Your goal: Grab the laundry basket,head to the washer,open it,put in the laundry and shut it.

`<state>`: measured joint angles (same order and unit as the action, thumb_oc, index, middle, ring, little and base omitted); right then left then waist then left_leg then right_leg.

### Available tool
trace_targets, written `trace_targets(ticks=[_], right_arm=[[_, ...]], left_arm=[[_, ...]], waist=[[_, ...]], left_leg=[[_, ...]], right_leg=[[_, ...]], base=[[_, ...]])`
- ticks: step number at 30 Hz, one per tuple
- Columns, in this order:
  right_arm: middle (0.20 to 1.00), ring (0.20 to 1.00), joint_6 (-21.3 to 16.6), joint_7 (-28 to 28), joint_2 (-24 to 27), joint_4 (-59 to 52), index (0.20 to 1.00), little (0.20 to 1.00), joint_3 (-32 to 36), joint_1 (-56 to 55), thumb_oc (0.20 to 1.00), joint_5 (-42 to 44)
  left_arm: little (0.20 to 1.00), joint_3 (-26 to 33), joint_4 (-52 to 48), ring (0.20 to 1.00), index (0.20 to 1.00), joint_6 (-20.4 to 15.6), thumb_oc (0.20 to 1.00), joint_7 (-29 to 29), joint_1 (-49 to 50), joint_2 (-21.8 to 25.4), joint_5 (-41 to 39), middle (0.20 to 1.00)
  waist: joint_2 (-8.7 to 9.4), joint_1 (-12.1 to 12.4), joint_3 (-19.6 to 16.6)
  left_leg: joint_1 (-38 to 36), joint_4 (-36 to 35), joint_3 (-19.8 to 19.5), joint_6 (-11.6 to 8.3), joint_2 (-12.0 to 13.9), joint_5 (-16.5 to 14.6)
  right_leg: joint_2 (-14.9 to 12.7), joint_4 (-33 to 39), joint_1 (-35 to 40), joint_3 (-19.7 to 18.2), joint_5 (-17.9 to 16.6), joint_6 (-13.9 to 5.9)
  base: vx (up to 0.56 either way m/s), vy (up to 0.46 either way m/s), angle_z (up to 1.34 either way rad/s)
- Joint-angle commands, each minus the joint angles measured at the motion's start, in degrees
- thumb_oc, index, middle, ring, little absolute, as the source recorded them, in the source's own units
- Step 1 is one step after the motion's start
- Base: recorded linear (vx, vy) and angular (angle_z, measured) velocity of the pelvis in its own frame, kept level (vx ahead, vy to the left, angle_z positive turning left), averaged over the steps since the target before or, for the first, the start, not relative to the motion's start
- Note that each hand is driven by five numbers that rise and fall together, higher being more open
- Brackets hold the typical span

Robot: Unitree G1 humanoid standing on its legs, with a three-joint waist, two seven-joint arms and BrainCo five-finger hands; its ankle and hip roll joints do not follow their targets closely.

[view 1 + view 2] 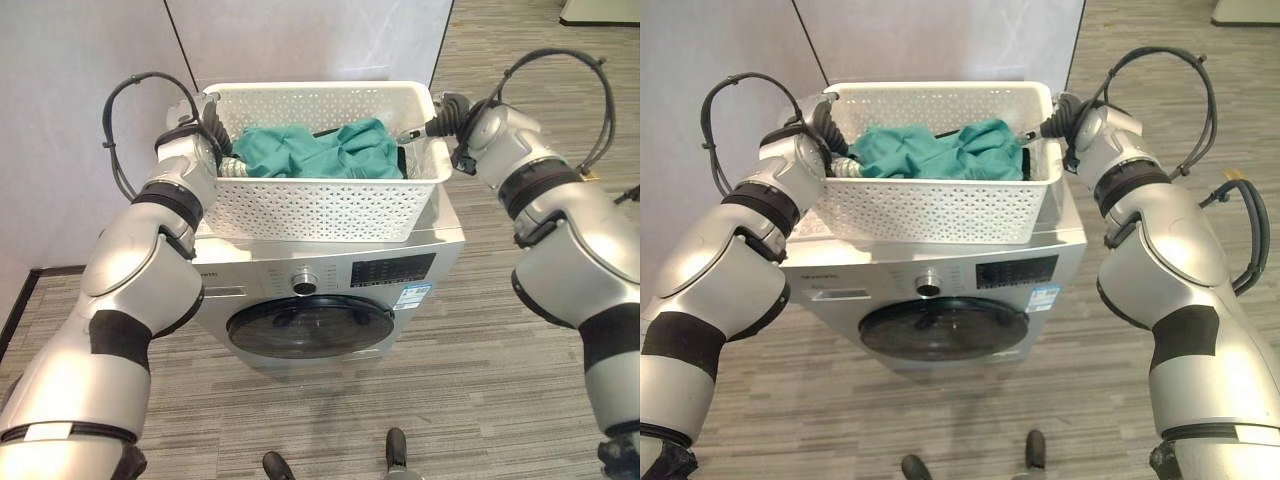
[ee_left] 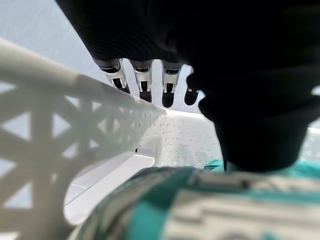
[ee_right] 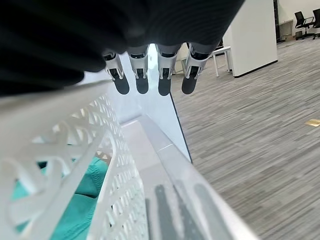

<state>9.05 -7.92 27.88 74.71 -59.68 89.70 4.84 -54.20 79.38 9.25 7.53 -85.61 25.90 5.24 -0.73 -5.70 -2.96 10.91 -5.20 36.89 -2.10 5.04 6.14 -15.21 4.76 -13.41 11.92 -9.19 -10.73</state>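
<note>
Closest to the head camera stands the washer (image 1: pixel 330 290), its round dark door (image 1: pixel 310 327) shut and facing the robot, with a knob and a control panel (image 1: pixel 392 270) above the door. On the washer's flat top sits the white lattice laundry basket (image 1: pixel 320 205), upright, its near wall just behind the front edge. Teal laundry (image 1: pixel 320 150) lies bunched inside the basket, filling the middle and reaching toward the right end.

At the basket's left end, the left robot hand (image 1: pixel 205 130) is at the rim, its dark ribbed cover against the short wall. From its own wrist camera the fingers (image 2: pixel 142 82) point straight out in a row above the rim, side by side and not curled, with the lattice wall just below them and teal cloth past the cover.

At the right end, the right robot hand (image 1: pixel 440 118) meets the opposite short wall at rim height. Its wrist camera shows the fingers (image 3: pixel 165 75) likewise straight and close together, reaching over the basket's top edge, the washer's top running alongside below. Whether either thumb hooks the rim cannot be told.

Grey striped carpet floor (image 1: pixel 480 380) surrounds the washer, and a pale partition (image 1: pixel 300 40) stands behind it.
</note>
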Motion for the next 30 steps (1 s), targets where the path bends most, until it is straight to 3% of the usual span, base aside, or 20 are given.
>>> trace_targets(ticks=[1,10,13,17,22,23,26,27,28,29,30], right_arm=[[1.000,1.000,-4.8,0.4,-5.5,4.1,1.000,1.000,-1.8,6.6,1.000,-0.1],[1.000,1.000,-6.1,5.7,-0.9,0.3,1.000,1.000,1.8,5.4,1.000,-1.9],[1.000,1.000,-7.1,9.3,3.5,-4.1,1.000,1.000,3.6,3.8,1.000,-4.5],[1.000,1.000,-8.0,11.0,7.5,-9.4,1.000,1.000,4.7,2.1,1.000,-6.7],[1.000,1.000,-10.4,15.2,13.9,-16.6,1.000,1.000,10.8,-3.5,1.000,-7.0],[1.000,1.000,-11.7,16.7,17.4,-20.3,1.000,1.000,13.9,-6.1,1.000,-6.2],[1.000,1.000,-12.6,17.9,21.5,-26.1,1.000,1.000,19.8,-12.1,1.000,-5.9],[1.000,1.000,-13.2,18.5,23.9,-29.8,1.000,1.000,23.9,-16.2,1.000,-6.0],[1.000,1.000,-13.1,18.5,24.0,-30.1,1.000,1.000,24.2,-16.7,1.000,-6.2],[1.000,1.000,-13.1,18.5,24.0,-30.3,1.000,1.000,24.4,-16.9,1.000,-6.2],[1.000,1.000,-13.3,19.1,26.4,-32.9,1.000,1.000,28.5,-20.7,1.000,-6.5]], left_arm=[[1.000,1.1,7.1,1.000,1.000,-1.9,1.000,1.4,-1.7,-4.7,-0.6,1.000],[1.000,4.9,5.5,1.000,1.000,-3.6,1.000,4.0,-0.6,-4.4,-2.6,1.000],[1.000,10.4,0.5,1.000,1.000,-7.0,1.000,7.7,-0.9,-4.5,-9.1,1.000],[1.000,12.9,-3.1,1.000,1.000,-9.7,1.000,9.6,-1.8,-3.6,-11.5,1.000],[1.000,17.5,-5.8,1.000,1.000,-12.4,1.000,10.3,1.2,-0.6,-14.2,1.000],[1.000,19.6,-8.5,1.000,1.000,-13.8,1.000,11.1,2.4,1.1,-15.1,1.000],[1.000,22.4,-12.2,1.000,1.000,-15.0,1.000,10.3,5.2,2.5,-16.5,1.000],[1.000,24.2,-15.1,1.000,1.000,-15.6,1.000,10.1,7.0,4.1,-16.6,1.000],[1.000,24.1,-15.3,1.000,1.000,-15.5,1.000,10.1,7.1,4.1,-16.6,1.000],[1.000,24.0,-15.3,1.000,1.000,-15.5,1.000,10.1,7.2,4.1,-16.6,1.000],[1.000,25.4,-17.9,1.000,1.000,-15.8,1.000,9.2,8.8,6.0,-16.8,1.000]], waist=[[-0.71,0.9,9.0],[-1.26,1.7,7.6],[-1.38,2.0,6.5],[-1.42,1.5,5.2],[-1.50,1.8,3.4],[-1.58,2.1,2.9],[-1.48,2.6,2.1],[-1.41,2.8,2.0],[-1.43,2.9,1.6],[-1.24,2.8,1.8],[-1.45,3.0,1.4]], left_leg=[[-5.8,0.4,-6.8,-4.63,3.4,-1.5],[-7.7,0.4,-8.0,-4.48,3.3,-1.9],[-8.8,0.3,-8.8,-4.57,3.2,-2.1],[-10.2,0.2,-9.5,-4.55,3.1,-2.4],[-11.4,0.2,-10.3,-4.85,3.3,-2.2],[-11.6,0.2,-10.5,-4.92,3.6,-2.1],[-12.2,0.2,-10.8,-4.93,3.9,-2.3],[-12.1,0.2,-9.9,-4.46,4.1,-1.1],[-12.5,0.2,-11.0,-4.95,4.2,-2.1],[-12.1,0.2,-9.9,-4.47,4.2,-1.1],[-12.6,0.2,-10.1,-4.50,4.4,-1.1]], right_leg=[[-1.2,0.2,0.9,3.6,-4.2,-3.85],[-1.4,0.2,4.2,5.2,-3.0,-3.78],[-1.5,0.2,5.9,5.8,-2.7,-3.92],[-1.2,0.2,7.9,5.8,-1.6,-3.76],[-1.0,0.2,10.4,7.4,-0.6,-3.64],[-1.0,0.2,10.8,7.8,-0.4,-3.65],[-0.8,0.2,11.7,8.3,0.1,-3.57],[-0.7,0.2,12.1,9.5,-0.4,-2.80],[-0.6,0.2,12.5,8.7,0.4,-3.35],[-0.7,0.2,12.2,9.5,-0.4,-2.79],[-0.5,0.2,12.7,9.8,-0.2,-2.69]], base=[[0.00,0.000,0.00],[0.01,-0.014,0.09],[0.04,-0.024,0.12],[0.05,-0.022,0.12],[0.02,-0.028,0.11],[-0.01,-0.046,0.12],[-0.02,-0.054,0.12],[-0.01,-0.037,0.06],[-0.07,-0.038,0.04],[0.00,-0.023,0.07],[-0.05,-0.040,0.07]])
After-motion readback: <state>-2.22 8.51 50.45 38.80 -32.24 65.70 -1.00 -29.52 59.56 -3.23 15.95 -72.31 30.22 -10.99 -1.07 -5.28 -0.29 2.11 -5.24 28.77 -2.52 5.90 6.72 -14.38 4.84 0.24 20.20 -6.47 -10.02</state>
